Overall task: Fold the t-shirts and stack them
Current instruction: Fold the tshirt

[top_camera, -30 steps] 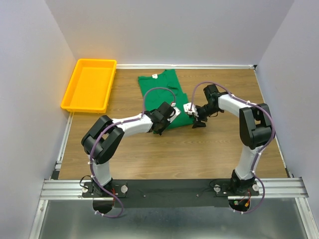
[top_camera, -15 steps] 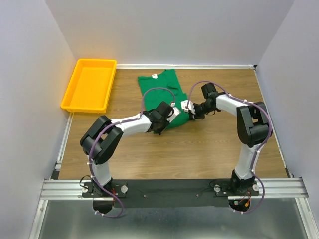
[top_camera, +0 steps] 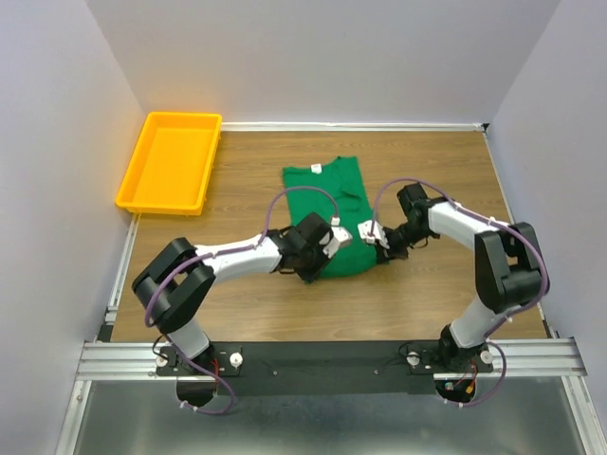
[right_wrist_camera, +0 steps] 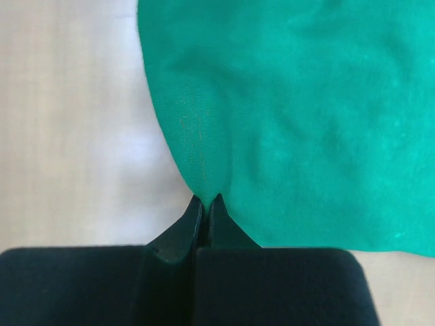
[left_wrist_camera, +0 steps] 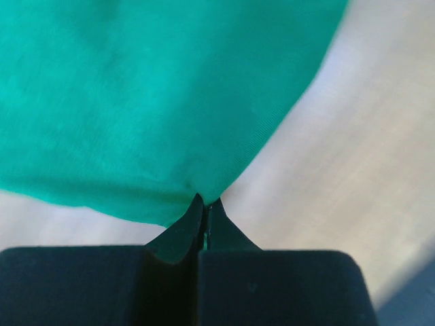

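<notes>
Clamps the left gripper (left_wrist_camera: 204, 204) fully together on a pinch of the t-shirt (left_wrist_camera: 156, 95) hem, right at the fingertips; clamps the right gripper (right_wrist_camera: 206, 200) likewise on the hem's other near corner; spreads green cloth flat ahead of both grippers across the table (top_camera: 237, 303); leaves the yellow tray (top_camera: 173, 161) far beyond the left gripper, off to its left, well apart.

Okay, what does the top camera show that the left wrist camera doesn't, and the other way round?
Only the top view shows the yellow tray, the right gripper and the whole green t-shirt with its white neck label. Only the left wrist view shows the left gripper pinched shut on the shirt's edge. Both show green cloth on the wooden table.
</notes>
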Available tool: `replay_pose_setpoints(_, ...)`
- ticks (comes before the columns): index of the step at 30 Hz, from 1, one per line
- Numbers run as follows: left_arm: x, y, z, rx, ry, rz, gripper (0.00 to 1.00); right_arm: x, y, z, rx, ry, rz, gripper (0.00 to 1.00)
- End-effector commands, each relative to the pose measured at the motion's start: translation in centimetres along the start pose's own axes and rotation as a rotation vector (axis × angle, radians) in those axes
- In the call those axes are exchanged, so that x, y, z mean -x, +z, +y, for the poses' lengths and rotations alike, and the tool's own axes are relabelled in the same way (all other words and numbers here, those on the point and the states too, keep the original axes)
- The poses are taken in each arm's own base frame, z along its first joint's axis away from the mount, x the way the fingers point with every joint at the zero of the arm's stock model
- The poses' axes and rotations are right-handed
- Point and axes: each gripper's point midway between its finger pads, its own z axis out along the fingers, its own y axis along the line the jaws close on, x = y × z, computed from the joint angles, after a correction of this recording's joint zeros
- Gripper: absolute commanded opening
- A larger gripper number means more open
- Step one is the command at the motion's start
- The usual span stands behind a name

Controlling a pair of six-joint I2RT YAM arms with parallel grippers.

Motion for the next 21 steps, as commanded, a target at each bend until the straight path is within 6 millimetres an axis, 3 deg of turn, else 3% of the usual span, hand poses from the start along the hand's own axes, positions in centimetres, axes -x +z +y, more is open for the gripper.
replay_pose_setpoints(1,-1.1,-1.4,-6.7,-0.212,-0.046,-0.009,0.0,1.0,-1.0,5.3,0.082,0.089,-0.05,0.01)
replay_pose_setpoints(5,0.1,-2.4,-6.3,-0.184,-0.062,-0.069,0.0,1.7,-2.1,4.6,0.036,0.15,-0.089,0.01)
replay_pose_setpoints(10,3.5,-3.2,-2.8,-0.1,-0.053,-0.137,0.0,3.3,-3.3,-0.1,-0.023,0.208,-0.148,0.01)
replay_pose_setpoints(13,6.2,-4.1,1.4,-0.017,-0.043,-0.19,0.0,5.3,-5.0,-5.8,-0.097,0.19,-0.181,0.01)
replay_pose_setpoints(14,6.1,-4.1,2.4,-0.001,-0.064,-0.186,0.0,4.8,-4.3,-5.7,-0.079,0.208,-0.181,0.01)
replay_pose_setpoints(15,7.3,-4.7,3.6,0.022,-0.047,-0.214,0.0,5.7,-5.2,-7.9,-0.116,0.196,-0.19,0.01)
replay_pose_setpoints(16,7.6,-5.0,6.1,0.059,-0.075,-0.221,0.0,5.4,-4.7,-9.2,-0.11,0.214,-0.191,0.01)
replay_pose_setpoints(17,8.9,-5.6,7.3,0.074,-0.051,-0.246,0.0,5.5,-4.8,-11.3,-0.126,0.214,-0.196,0.0)
replay_pose_setpoints(19,9.5,-6.0,10.3,0.12,-0.066,-0.258,0.0,5.8,-5.0,-13.4,-0.145,0.206,-0.203,0.0)
replay_pose_setpoints(20,11.0,-6.8,11.4,0.137,-0.059,-0.288,0.0,5.8,-5.0,-14.4,-0.154,0.222,-0.206,0.01)
replay_pose_setpoints(21,11.4,-6.9,12.3,0.145,-0.061,-0.29,0.0,7.0,-6.2,-16.7,-0.199,0.19,-0.218,0.0)
